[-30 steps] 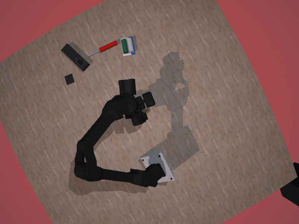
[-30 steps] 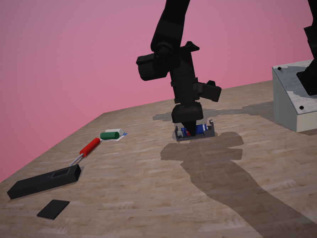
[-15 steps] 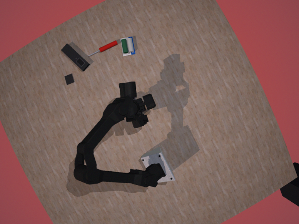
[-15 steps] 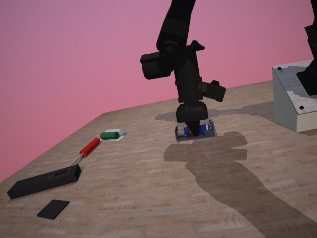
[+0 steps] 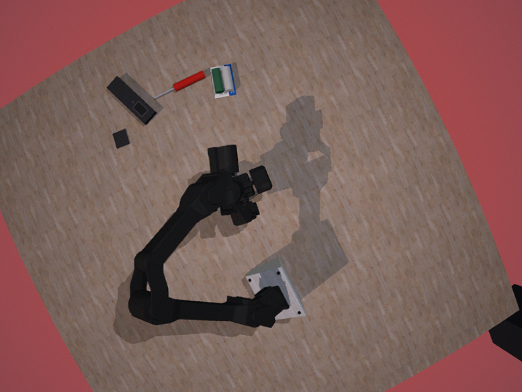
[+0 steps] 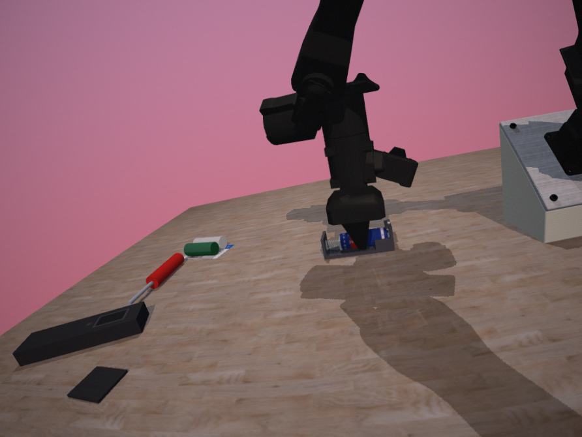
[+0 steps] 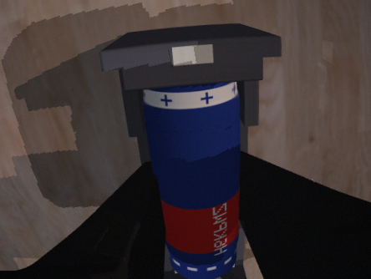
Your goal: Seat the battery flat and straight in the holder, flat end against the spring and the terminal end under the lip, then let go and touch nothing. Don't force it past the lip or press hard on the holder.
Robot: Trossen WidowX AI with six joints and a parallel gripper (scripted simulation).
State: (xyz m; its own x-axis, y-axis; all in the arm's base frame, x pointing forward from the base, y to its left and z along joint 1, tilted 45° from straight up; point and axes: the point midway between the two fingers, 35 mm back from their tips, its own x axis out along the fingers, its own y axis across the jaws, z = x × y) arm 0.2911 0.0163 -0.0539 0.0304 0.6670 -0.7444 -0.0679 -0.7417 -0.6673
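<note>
The blue battery (image 6: 378, 237) (image 7: 194, 167) with a red band lies lengthwise in the dark grey holder (image 6: 385, 244) (image 7: 146, 76). In the wrist view its terminal tip is hidden beneath the holder's lip, and the white plus band shows just outside it. In the exterior view the spring (image 6: 333, 244) is between the left end wall and the battery's flat end. The battery looks roughly parallel to the holder's base; contact with the floor is hidden. My gripper (image 6: 361, 246) (image 7: 193, 169) points down and is shut on the battery, one finger on each side, near the red band.
A green cylinder (image 5: 217, 80) (image 6: 201, 248) and a white one (image 5: 227, 78) (image 6: 210, 241) lie on a card. A red-handled screwdriver (image 5: 189, 80) (image 6: 164, 270), black box (image 5: 126, 94) (image 6: 75, 334) and black square (image 5: 120, 138) (image 6: 97, 384) are nearby. The arm's base stands on a sloped block (image 5: 291, 310) (image 6: 522, 188).
</note>
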